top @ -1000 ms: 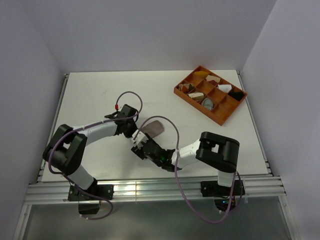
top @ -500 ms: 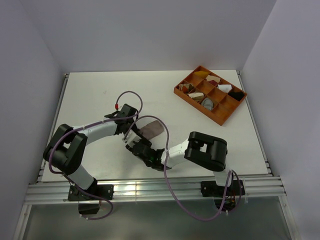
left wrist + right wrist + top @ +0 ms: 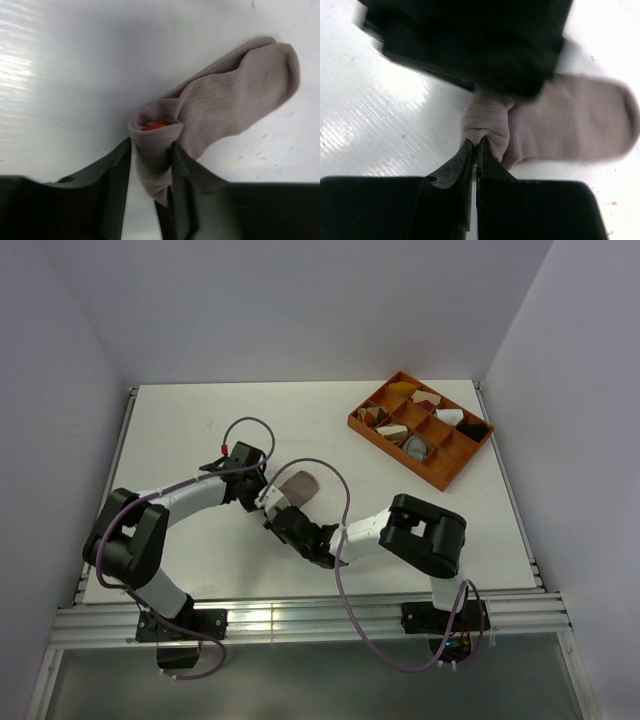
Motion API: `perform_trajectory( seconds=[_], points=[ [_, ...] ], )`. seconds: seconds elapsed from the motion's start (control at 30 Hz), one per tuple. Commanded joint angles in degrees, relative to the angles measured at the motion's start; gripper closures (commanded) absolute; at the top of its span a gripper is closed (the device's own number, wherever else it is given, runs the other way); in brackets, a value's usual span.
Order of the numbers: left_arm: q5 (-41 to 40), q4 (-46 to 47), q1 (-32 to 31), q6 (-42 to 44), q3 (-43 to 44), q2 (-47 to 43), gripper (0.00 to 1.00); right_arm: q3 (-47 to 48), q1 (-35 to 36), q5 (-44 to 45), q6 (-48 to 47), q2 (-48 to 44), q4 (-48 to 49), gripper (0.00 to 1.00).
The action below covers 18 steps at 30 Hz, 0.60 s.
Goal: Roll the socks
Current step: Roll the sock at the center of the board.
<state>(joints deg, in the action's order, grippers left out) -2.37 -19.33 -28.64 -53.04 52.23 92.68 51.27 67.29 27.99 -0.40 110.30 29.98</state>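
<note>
One pinkish-tan sock lies on the white table, its near end rolled into a small bundle and its toe end flat. A red stripe shows inside the roll. My left gripper straddles the roll, its jaws apart on either side, and bare table shows between the left finger and the cloth. My right gripper comes from the opposite side and is shut on a fold of the rolled end. In the top view the left gripper and right gripper meet at the sock's near-left end.
An orange divided tray with small cloth bundles stands at the back right. Purple cables loop above both wrists. White walls close in the table on the left, back and right.
The right gripper has moved up to the sock's rolled end and shut on it. The left gripper's jaws have come apart around the roll. The sock looks shorter.
</note>
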Motion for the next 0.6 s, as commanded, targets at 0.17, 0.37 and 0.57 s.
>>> perform_trajectory(
  seconds=[0.17,0.37,0.57],
  points=[
    [5.09,1.84,8.08,2.15,3.85,-5.5,0.42,-4.77,-10.85,-29.54,6.47,-4.22,-5.45,1.0],
    [7.55,8.33,8.43,-0.31,-2.82,-8.39,0.41,-0.56,-17.71,-47.9,8.31,-4.22,-11.85,1.0],
    [9.4,11.42,8.43,2.75,-2.93,-5.59,0.46,4.45,-20.18,-53.83,5.94,-3.34,-18.98,1.0]
  ],
)
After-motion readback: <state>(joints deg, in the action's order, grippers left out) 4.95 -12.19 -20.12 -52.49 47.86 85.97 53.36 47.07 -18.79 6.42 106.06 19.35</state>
